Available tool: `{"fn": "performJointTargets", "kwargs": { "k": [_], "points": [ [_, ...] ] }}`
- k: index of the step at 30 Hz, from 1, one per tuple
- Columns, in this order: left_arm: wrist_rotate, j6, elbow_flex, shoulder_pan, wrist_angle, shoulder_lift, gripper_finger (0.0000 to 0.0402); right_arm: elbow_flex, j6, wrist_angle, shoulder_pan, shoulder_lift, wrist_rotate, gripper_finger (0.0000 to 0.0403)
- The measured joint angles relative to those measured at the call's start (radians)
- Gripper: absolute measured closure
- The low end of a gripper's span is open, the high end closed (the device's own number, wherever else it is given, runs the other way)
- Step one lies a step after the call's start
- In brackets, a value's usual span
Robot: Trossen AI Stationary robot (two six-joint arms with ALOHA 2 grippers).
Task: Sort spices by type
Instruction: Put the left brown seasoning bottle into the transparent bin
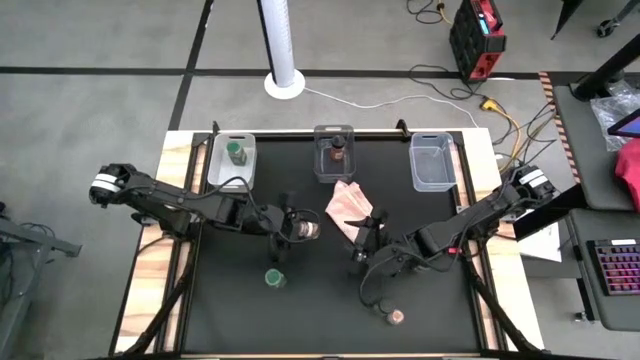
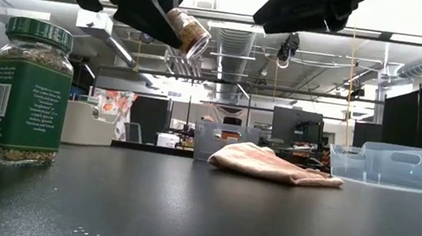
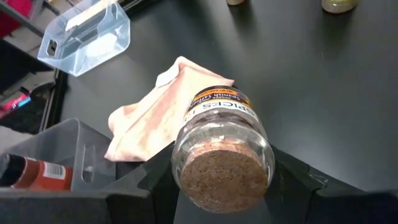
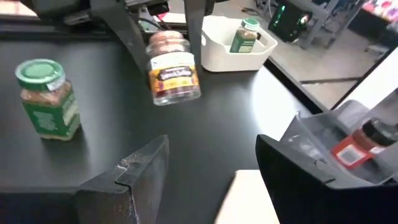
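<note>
- Two jars already sit in bins in the high view: a green-lidded jar (image 1: 234, 152) in the left bin (image 1: 216, 160) and a dark-lidded jar (image 1: 338, 152) in the middle bin (image 1: 320, 165), both beyond the claws; the right bin (image 1: 433, 162) looks bare. The left claw (image 1: 300, 228) pinches a tan-lidded jar (image 1: 308, 229). A second green jar (image 1: 274, 277) stands just in front of that claw, and another tan-lidded jar (image 1: 396, 316) in front of the right claw (image 1: 368, 238), which hovers beside the pink cloth (image 1: 347, 208).
- Low view: the held jar (image 2: 187, 32) hangs tilted, clear of the table (image 2: 262, 224).
- Left wrist view: the jar (image 3: 219, 155) sits clamped between the fingers, above the cloth (image 3: 155, 118).
- Right wrist view: its fingers (image 4: 134, 171) are spread, gripping nothing.
- Judged: roughly a third done; I count only five jars.
</note>
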Motion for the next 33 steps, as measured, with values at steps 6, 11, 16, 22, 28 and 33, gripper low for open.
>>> {"fn": "performJointTargets", "kwargs": {
  "k": [6,11,16,22,28,33],
  "points": [
    [-0.001,-0.020,0.000,0.000,0.000,0.000,0.0230,-0.002,0.010,-0.006,-0.005,0.029,-0.004,0.0159],
    [-0.003,-0.033,0.000,0.001,0.008,0.000,0.0230,-0.002,0.012,-0.008,-0.008,0.032,-0.003,0.0153],
    [-0.003,-0.047,0.000,0.001,0.009,0.000,0.0230,-0.002,0.014,-0.008,-0.007,0.032,-0.003,0.0152],
    [-0.003,-0.064,0.000,0.001,0.025,0.000,0.0230,-0.002,0.014,-0.008,-0.006,0.032,-0.003,0.0158],
    [-0.003,-0.070,0.000,0.001,0.025,0.000,0.0230,-0.004,0.017,-0.008,-0.006,0.032,-0.003,0.0147],
    [-0.003,-0.080,0.000,0.001,0.024,0.000,0.0230,-0.005,0.032,-0.007,-0.006,0.035,-0.005,0.0131]
  ]
}}
